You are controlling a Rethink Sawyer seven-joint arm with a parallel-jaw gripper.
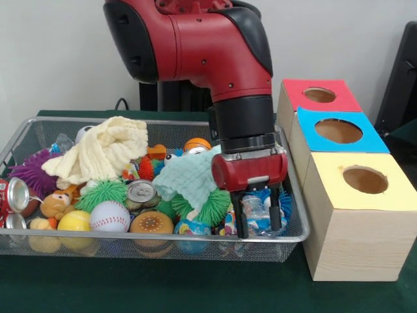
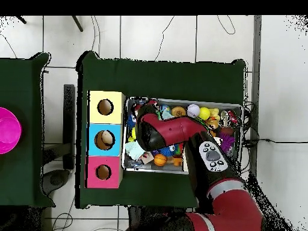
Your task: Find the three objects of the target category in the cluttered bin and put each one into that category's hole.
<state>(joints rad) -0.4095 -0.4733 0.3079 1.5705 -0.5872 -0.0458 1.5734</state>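
The cluttered bin point(image 1: 156, 240), a wide silver wire-mesh basket, is full of toys, balls, cans and cloths; it also shows in the overhead view point(image 2: 238, 108). My gripper point(image 1: 258, 225) is down in the bin's near right corner. Its black fingers point(image 1: 242, 222) are open, standing on either side of a crumpled clear plastic item point(image 1: 257, 214). The red-topped box's hole point(image 1: 319, 95) is on the farthest box to the bin's right, and it also shows in the overhead view point(image 2: 103, 172). In the overhead view the arm point(image 2: 168, 132) hides the gripper.
A blue-topped box point(image 1: 338, 131) and a yellow-topped box point(image 1: 365, 179) stand nearer than the red one. In the bin lie a cream cloth point(image 1: 104, 151), a mint cloth point(image 1: 189, 176), a baseball point(image 1: 109, 216), a green spiky ball point(image 1: 103, 192) and a can point(image 1: 140, 191). A pink bowl point(image 2: 7, 130) sits on a side table.
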